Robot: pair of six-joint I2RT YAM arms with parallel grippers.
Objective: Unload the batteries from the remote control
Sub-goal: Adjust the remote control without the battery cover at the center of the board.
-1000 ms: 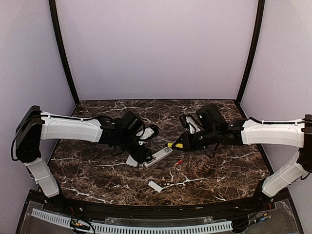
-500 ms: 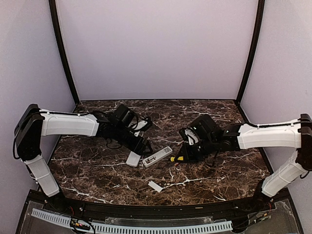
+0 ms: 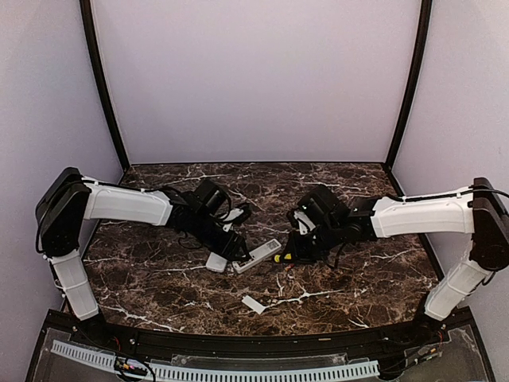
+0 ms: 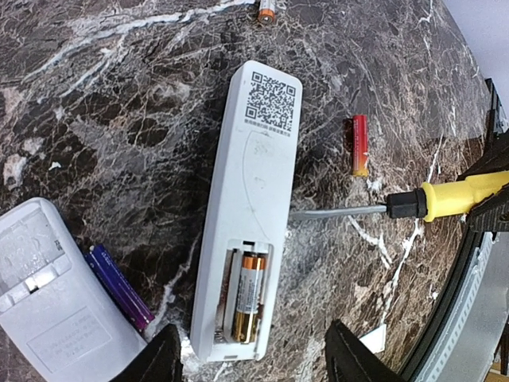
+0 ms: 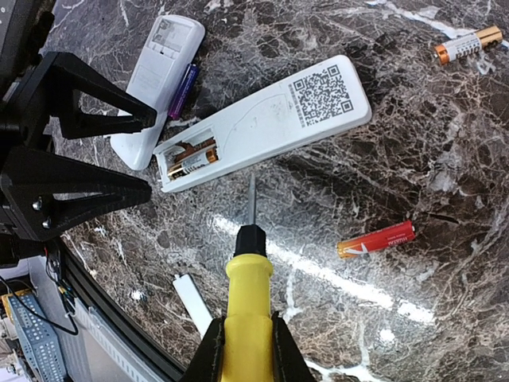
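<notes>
Surface: dark marble-patterned table [image 3: 159, 278], with plain lilac walls [image 3: 254, 79] on three sides.

Left gripper [image 4: 253, 341]: fingers [image 4: 157, 360] were spread wide, one on each side of the compartment end of the open remote [image 4: 248, 183]. They stood clear of it in the wrist view and held nothing.

Right gripper [image 5: 245, 334]: fingers [image 5: 208, 354] were pressed onto the handle of the yellow-handled screwdriver [image 5: 248, 278]. The shaft ran roughly square to the remote's long edge, with the tip right at that edge near the compartment. Contact could not be confirmed.

Counts:
- **Remotes, 2:** the open remote, and a second remote [image 5: 155, 79] lying back side up just beside its compartment end.
- **Batteries, 4 seen:**
  - a seated cell [image 4: 248, 298], gold and black, in the compartment
  - a red battery [image 5: 376, 239], loose on the table
  - a purple cell [image 5: 183, 89] against the second remote
  - a stray cell [image 5: 468, 44], gold and black, beyond the QR-label end
- **Back cover, 1:** a flat white strip [image 3: 254, 303] nearer the table's front edge.

Orientation:
- In the top view the open remote ran from lower left to upper right, with its compartment end toward the left arm.
- The seated cell lay along the remote's long axis, copper band toward the QR label.
- The red battery lay flat on the right arm's side of the remote, near its QR half but apart from it. Its long axis was nearly parallel to the remote, and its orange end pointed toward the compartment end.
</notes>
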